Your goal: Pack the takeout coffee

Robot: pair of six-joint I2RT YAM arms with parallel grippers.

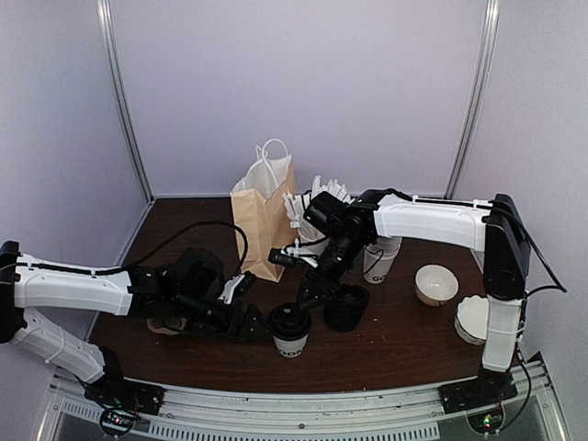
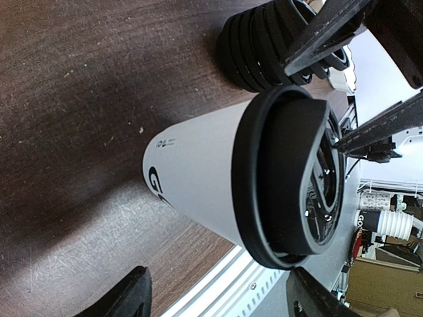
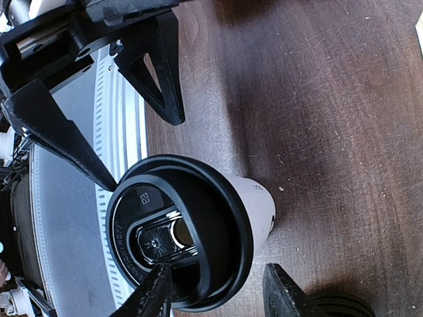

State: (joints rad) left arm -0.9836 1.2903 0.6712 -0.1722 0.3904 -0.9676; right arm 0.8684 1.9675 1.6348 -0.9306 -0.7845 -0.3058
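Observation:
The takeout coffee (image 1: 290, 333) stands upright near the table's front edge. It is a white cup with dark lettering and a black dome lid (image 2: 291, 178). My left gripper (image 1: 246, 315) is open just left of it. In the left wrist view (image 2: 218, 300) the cup (image 2: 198, 172) lies ahead of the fingertips, not between them. My right gripper (image 1: 308, 292) is open and hangs over the cup from behind. In the right wrist view (image 3: 218, 294) one finger (image 3: 155, 290) sits over the lid (image 3: 178, 231) and the other is beside the cup.
A brown paper bag (image 1: 265, 219) stands open behind the cup. A stack of black lids (image 1: 346, 308) is right of the coffee. A lidless cup with white sticks (image 1: 314, 219), a stack of white cups (image 1: 379, 259) and two white bowls (image 1: 436, 284) stand further right.

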